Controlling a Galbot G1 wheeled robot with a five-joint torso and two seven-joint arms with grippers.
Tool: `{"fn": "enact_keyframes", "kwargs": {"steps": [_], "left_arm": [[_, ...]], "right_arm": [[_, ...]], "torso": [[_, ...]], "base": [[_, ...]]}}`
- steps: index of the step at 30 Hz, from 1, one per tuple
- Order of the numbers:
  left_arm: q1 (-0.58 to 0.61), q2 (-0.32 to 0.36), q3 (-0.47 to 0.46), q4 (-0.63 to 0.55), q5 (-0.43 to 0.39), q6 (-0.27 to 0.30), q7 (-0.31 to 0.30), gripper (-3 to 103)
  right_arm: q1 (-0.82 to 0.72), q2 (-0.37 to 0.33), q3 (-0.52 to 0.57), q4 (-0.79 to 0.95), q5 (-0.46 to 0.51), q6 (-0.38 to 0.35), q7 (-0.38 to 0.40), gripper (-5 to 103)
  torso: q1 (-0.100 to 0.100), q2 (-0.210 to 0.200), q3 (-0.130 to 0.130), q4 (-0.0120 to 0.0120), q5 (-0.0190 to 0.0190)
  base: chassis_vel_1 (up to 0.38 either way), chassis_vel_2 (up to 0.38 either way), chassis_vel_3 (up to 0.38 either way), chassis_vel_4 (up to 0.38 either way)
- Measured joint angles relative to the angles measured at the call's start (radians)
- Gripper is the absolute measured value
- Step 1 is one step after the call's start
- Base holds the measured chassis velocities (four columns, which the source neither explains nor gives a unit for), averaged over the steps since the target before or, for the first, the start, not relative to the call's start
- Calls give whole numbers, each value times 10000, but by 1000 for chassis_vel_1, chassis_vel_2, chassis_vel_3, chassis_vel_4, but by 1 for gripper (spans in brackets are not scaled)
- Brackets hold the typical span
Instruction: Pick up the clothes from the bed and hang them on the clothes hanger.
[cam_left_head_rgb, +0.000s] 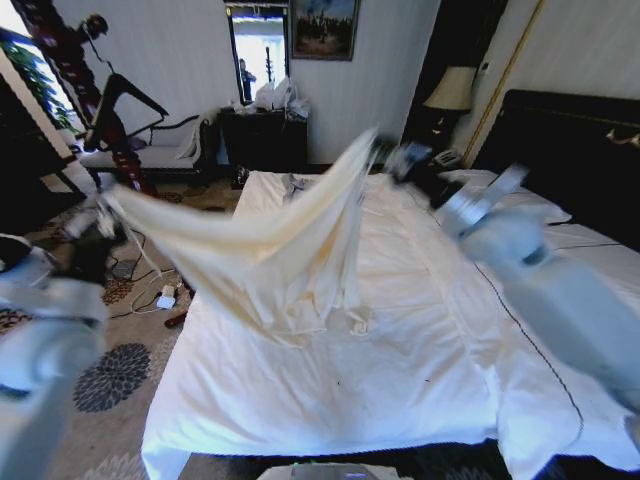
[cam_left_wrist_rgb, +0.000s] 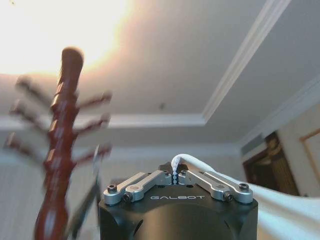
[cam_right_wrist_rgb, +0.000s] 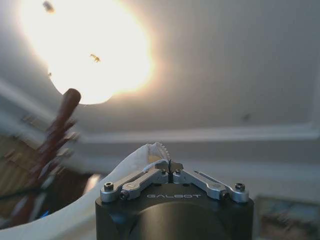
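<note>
Head view shows you the cream shirt (cam_left_head_rgb: 270, 255) lifted clear above the bed (cam_left_head_rgb: 400, 370), stretched between your two grippers and sagging in the middle, with its lower folds hanging just over the white sheet. Your left gripper (cam_left_head_rgb: 100, 215) holds one end out past the bed's edge, over the patterned floor; your right gripper (cam_left_head_rgb: 385, 150) holds the other end up over the bed, toward the dark headboard (cam_left_head_rgb: 570, 150). In the left wrist view, the left gripper (cam_left_wrist_rgb: 175, 176) is pressed together, pinching a fold of the shirt (cam_left_wrist_rgb: 190, 161), with the reddish-brown wooden post (cam_left_wrist_rgb: 60, 150) near it. The right gripper (cam_right_wrist_rgb: 170, 170) likewise pinches the fabric (cam_right_wrist_rgb: 145, 152).
</note>
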Motion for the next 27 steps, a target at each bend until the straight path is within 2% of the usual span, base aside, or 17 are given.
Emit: {"fn": "enact_keyframes", "kwargs": {"steps": [1, 2, 3, 8, 10, 11, 12, 13, 15, 16, 17, 20, 21, 23, 24, 25, 27], "left_arm": [[-152, 748, -704, -133, -686, 181, -56, 1], [-131, 935, -948, -204, -829, 242, -61, 1], [-131, 935, -948, -204, -829, 242, -61, 1], [386, 1215, -1894, -995, -1264, 404, 394, 1], [-128, 1573, -2266, -1249, -2653, 775, 81, 1], [-128, 1573, -2266, -1249, -2653, 775, 81, 1], [-799, 1862, -2077, -904, -3473, 1124, -382, 1], [-1490, 1998, -1579, -310, -3635, 1342, -601, 1], [-2475, 2064, -405, 1170, -3066, 1528, -753, 1], [-2852, 2043, 205, 1945, -2577, 1645, -587, 1], [-2852, 2043, 205, 1945, -2577, 1645, -587, 1], [-2944, 1704, 1567, 2944, -1139, 1746, 140, 1], [-2624, 1475, 1955, 2959, -535, 1731, 337, 1], [-2431, 1330, 2084, 2878, -329, 1727, 401, 1], [-2175, 1074, 2213, 2584, -230, 1725, 449, 1], [-2082, 937, 2259, 2385, -246, 1724, 455, 1], [-2006, 824, 2305, 2177, -285, 1722, 426, 1]], "right_arm": [[111, -232, 470, 391, 315, -204, 452, 0], [43, -361, 678, 648, 442, -309, 536, 0], [43, -361, 678, 648, 442, -309, 536, 0], [-871, -1362, 1963, 2530, 1432, -659, 613, 0], [-441, -1547, 2260, 2784, 2248, -767, 791, 0], [-441, -1547, 2260, 2784, 2248, -767, 791, 0], [242, -1414, 1878, 2444, 2475, -1015, 1163, 0], [886, -1163, 1279, 1903, 2417, -1287, 1487, 0], [1908, -552, -29, 753, 2052, -1852, 2081, 0], [2414, -42, -1092, -137, 1761, -2265, 2436, 0], [2414, -42, -1092, -137, 1761, -2265, 2436, 0], [2682, 912, -2933, -1319, 937, -3083, 2937, 0], [2385, 1034, -3248, -1418, 465, -3184, 3006, 0], [2132, 1060, -3305, -1399, 249, -3209, 3003, 0], [1645, 1057, -3264, -1268, -7, -3232, 2947, 0], [1378, 1028, -3135, -1133, -73, -3234, 2895, 0], [1164, 944, -2922, -982, -95, -3229, 2815, 0]], "torso": [[0, 0, 0, -2, 2], [0, 0, 0, -3, 4], [0, 0, 0, -3, 4], [-3, 0, -1, -6, -4], [-4, 1, -4, -3, -6], [-4, 1, -4, -3, -6], [-7, 5, -7, -11, 5], [-9, 7, -8, -12, 10], [-8, 8, -7, -14, 6], [-2, 3, 0, -10, -19], [-2, 3, 0, -10, -19], [18, -8, 13, 20, -1], [18, -7, 11, 14, -23], [16, -7, 10, 11, -27], [11, -7, 8, -5, -4], [2, -6, 3, -8, 12], [-10, -1, -6, -17, 11]], "base": [[0, 0, 0, 0], [0, 0, 0, 0], [0, 0, 0, 0], [0, 0, 0, 0], [0, 0, 0, 0], [0, 0, 0, 0], [0, 0, 0, 0], [0, 0, 0, 0], [0, 0, 0, 0], [0, 0, 0, 0], [0, 0, 0, 0], [0, 0, 0, 0], [0, 0, 0, 0], [0, 0, 0, 0], [0, 0, 0, 0], [0, 0, 0, 0], [0, 0, 0, 0]]}}
